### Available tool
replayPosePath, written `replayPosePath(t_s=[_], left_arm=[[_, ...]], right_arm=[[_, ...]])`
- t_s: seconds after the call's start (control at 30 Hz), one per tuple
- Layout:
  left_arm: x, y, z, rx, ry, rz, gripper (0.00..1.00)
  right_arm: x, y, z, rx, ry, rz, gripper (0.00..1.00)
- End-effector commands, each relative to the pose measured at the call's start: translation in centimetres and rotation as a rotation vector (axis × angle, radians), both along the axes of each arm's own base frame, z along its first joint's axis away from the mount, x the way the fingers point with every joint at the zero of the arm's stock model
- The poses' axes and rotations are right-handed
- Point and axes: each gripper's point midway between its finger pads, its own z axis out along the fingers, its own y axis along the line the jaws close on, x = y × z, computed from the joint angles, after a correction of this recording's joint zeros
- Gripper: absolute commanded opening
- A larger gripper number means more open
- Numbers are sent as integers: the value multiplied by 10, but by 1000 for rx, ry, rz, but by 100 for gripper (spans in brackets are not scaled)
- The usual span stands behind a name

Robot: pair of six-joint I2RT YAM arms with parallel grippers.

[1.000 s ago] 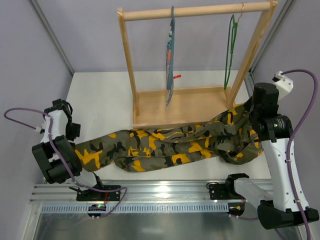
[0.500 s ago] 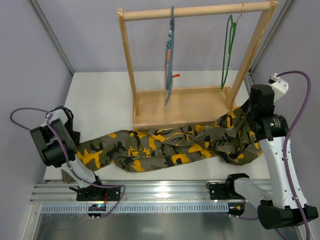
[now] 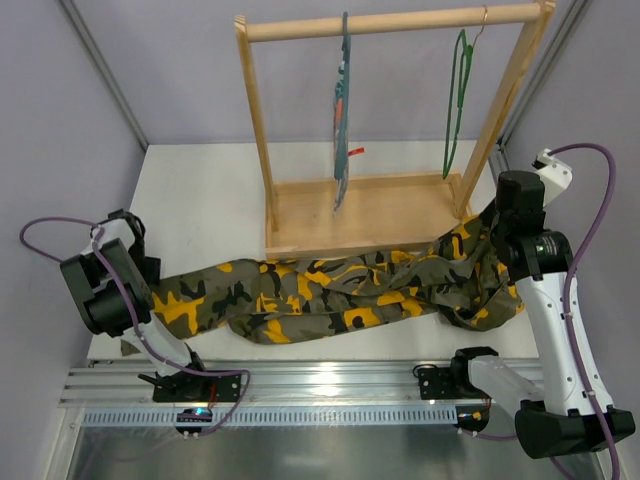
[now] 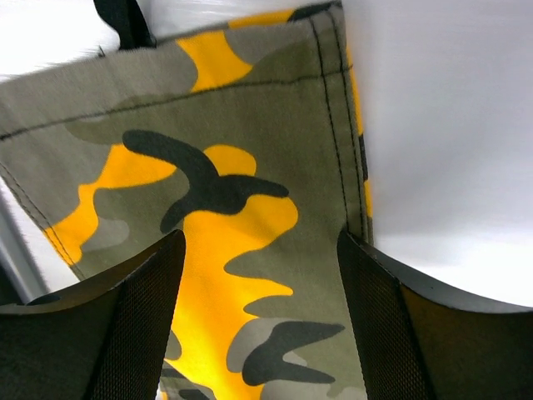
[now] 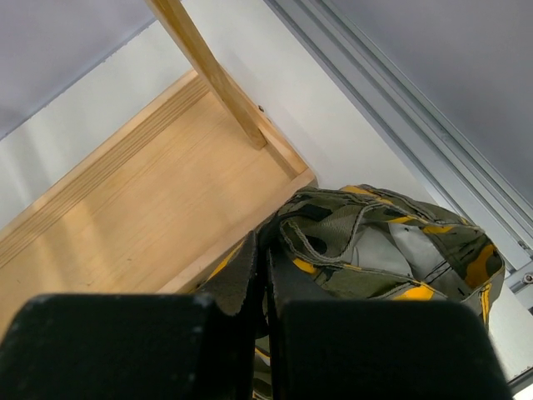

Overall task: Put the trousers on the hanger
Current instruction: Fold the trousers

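The trousers (image 3: 340, 290) lie on the table (image 3: 200, 190), not yet on the hanger (image 3: 455, 100) at 1 o'clock, with the right gripper (image 5: 263, 267) jaws clamped on the waistband and the left gripper (image 4: 260, 246) jaws apart.

Nothing readable on my end, honestly. The trousers (image 4: 250, 208) are plain camo print with no lettering I can see, same for the wooden rack (image 3: 380, 215). The little red tag (image 3: 354, 152) on the striped cloth (image 3: 340, 110) is way too tiny to make out.
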Motion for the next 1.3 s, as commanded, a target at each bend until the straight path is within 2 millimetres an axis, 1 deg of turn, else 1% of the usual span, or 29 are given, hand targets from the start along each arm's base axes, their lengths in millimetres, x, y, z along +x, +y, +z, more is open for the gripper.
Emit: replayPosePath(t_s=[0.0, 0.07, 0.1, 0.17, 0.2, 0.23, 0.3, 0.33, 0.37, 0.4, 0.43, 0.5, 0.6, 0.63, 0.73, 0.77, 0.8, 0.83, 0.87, 0.9, 0.97, 1.0, 1.03, 1.07, 1.1, 1.2, 1.27], left_arm=[[31, 8, 22, 26, -156, 14, 74], [37, 13, 38, 58, -199, 22, 74], [36, 16, 42, 79, -200, 26, 74], [41, 21, 46, 103, -218, 33, 74], [42, 22, 45, 107, -220, 33, 74], [43, 23, 41, 104, -213, 32, 74], [40, 22, 26, 80, -165, 28, 74], [39, 18, 19, 58, -148, 20, 74], [37, 15, 6, 30, -115, 17, 74], [33, 12, -1, 13, -94, 16, 73], [35, 10, -8, 0, -99, 15, 73], [28, 5, -25, -23, -76, 17, 71], [25, 4, -35, -26, -63, 16, 68], [24, 5, -35, -25, -58, 14, 65], [28, 6, -37, -25, -72, -11, 49], [31, 7, -36, -25, -80, -17, 35], [32, 5, -35, -33, -84, -31, 27], [35, 6, -32, -30, -96, -41, 21], [35, 6, -31, -34, -99, -47, 8], [35, 5, -30, -40, -97, -55, 0], [30, 3, -24, -40, -87, -57, 0], [25, 2, -22, -40, -76, -52, 0], [14, 1, -19, -30, -39, -26, 0], [13, 1, -14, -18, -55, -23, 0], [10, -2, -15, -20, -60, -25, 0], [21, 0, -5, -11, -129, -49, 0], [25, -3, 3, -24, -154, -66, 0]], right_arm=[[7, -4, 9, 2, -54, -26, 4], [7, -3, 8, 7, -51, -25, 4], [7, -2, 7, 8, -48, -23, 4], [7, -1, 7, 15, -51, -19, 4], [6, -1, 7, 16, -51, -20, 4], [6, -1, 5, 16, -48, -18, 4], [5, -2, 5, 12, -46, -21, 4], [5, -2, 5, 11, -42, -21, 4], [4, -4, 5, 5, -42, -29, 4], [4, -4, 6, 3, -43, -32, 4], [3, -6, 7, -3, -42, -38, 4], [2, -8, 9, -9, -46, -47, 4], [1, -10, 8, -14, -41, -58, 4], [0, -10, 8, -16, -38, -60, 4], [-2, -12, 9, -21, -36, -74, 4], [-4, -13, 10, -21, -40, -77, 4], [-5, -13, 11, -19, -42, -78, 4], [-8, -14, 12, -18, -42, -82, 4], [-9, -14, 14, -18, -46, -86, 4], [-11, -15, 16, -16, -51, -88, 4], [-16, -16, 21, -12, -59, -97, 4], [-18, -16, 23, -13, -62, -98, 4], [-20, -16, 25, -10, -68, -100, 4], [-21, -16, 27, -3, -74, -100, 4], [-23, -15, 27, -1, -75, -97, 4], [-26, -14, 29, 8, -79, -91, 4], [-30, -15, 31, 4, -81, -94, 4]])
